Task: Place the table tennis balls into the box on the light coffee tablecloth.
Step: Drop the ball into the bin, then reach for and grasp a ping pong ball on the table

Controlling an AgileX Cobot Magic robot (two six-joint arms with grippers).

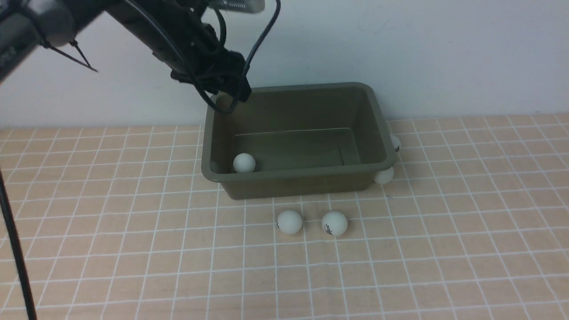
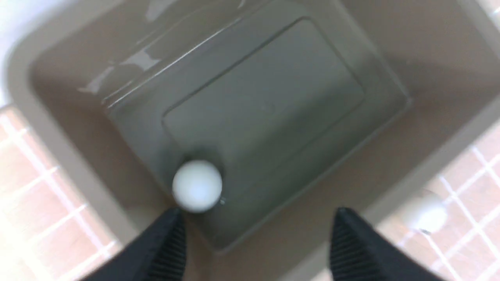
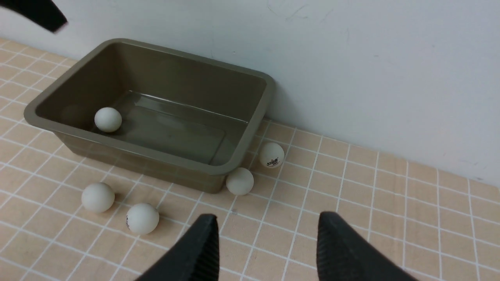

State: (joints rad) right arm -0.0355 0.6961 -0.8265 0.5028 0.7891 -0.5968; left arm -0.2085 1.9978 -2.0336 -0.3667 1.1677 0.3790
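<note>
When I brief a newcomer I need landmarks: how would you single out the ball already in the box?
Find the olive grey-green box on the checked tablecloth, by the white wall. In its near left corner, one white ball rests on the floor. It alone is inside; the other four balls lie outside on the cloth, two before the front wall, two at the right end.

The premises presented as a robot test bench of a laboratory kind, not a home. A bare white wall [image 1: 444,53] stood directly behind a surface covered by a peach-tan grid-lined tablecloth [image 1: 466,249], over which hung a black robot arm [image 1: 186,40] with a loose cable [image 1: 267,33]. Only a plain olive tub [image 1: 293,175] and white table tennis balls [image 1: 289,222] were laid out.
</note>
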